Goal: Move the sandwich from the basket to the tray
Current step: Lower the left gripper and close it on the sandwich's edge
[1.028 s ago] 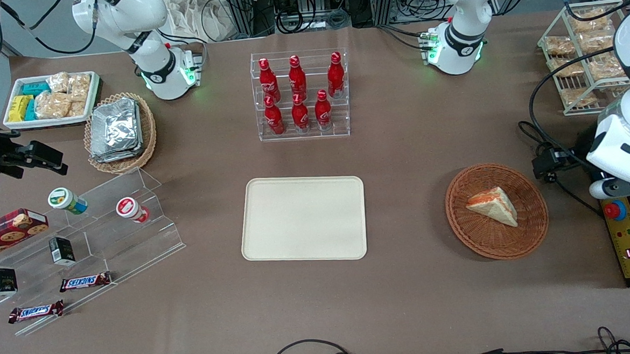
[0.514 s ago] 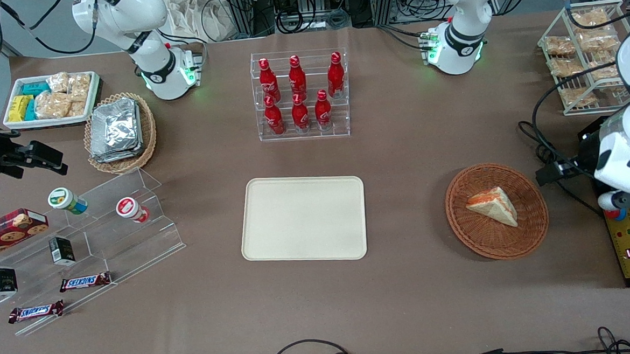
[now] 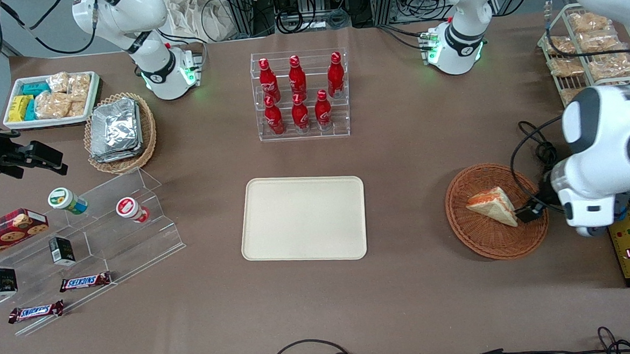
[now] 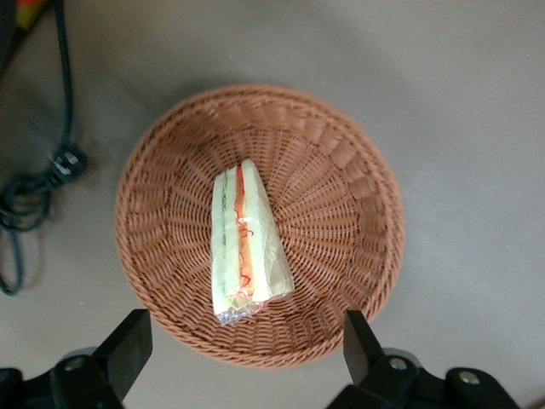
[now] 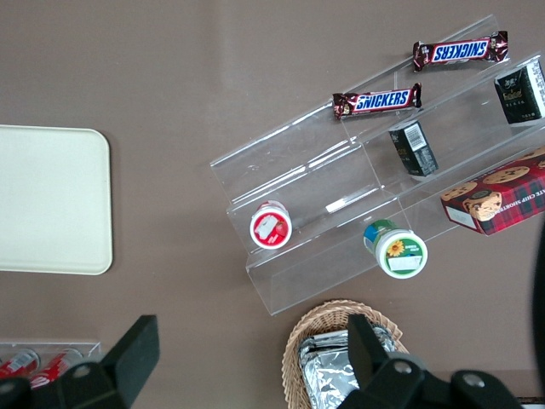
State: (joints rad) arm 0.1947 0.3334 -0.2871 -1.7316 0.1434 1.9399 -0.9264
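Note:
The sandwich (image 3: 493, 206), a pale wedge with orange-red and green filling, lies in the round reddish-brown basket (image 3: 480, 238) toward the working arm's end of the table. In the left wrist view the sandwich (image 4: 247, 247) lies wrapped in the middle of the basket (image 4: 341, 170). My left gripper (image 4: 245, 345) is open and empty, its black fingers (image 4: 128, 349) spread wide above the basket's rim. In the front view the arm's white wrist (image 3: 591, 195) hangs over the basket's edge, with the black fingers in sight. The cream tray (image 3: 303, 218) lies bare mid-table, well apart from the basket.
A clear rack of red bottles (image 3: 300, 94) stands farther from the camera than the tray. A wire rack of bagged snacks (image 3: 588, 49) and a yellow control box (image 3: 628, 241) sit by the working arm. Black cables (image 4: 34, 170) lie beside the basket.
The left arm has come down lower above the basket's rim, beside the sandwich. The sandwich, basket and tray have not moved.

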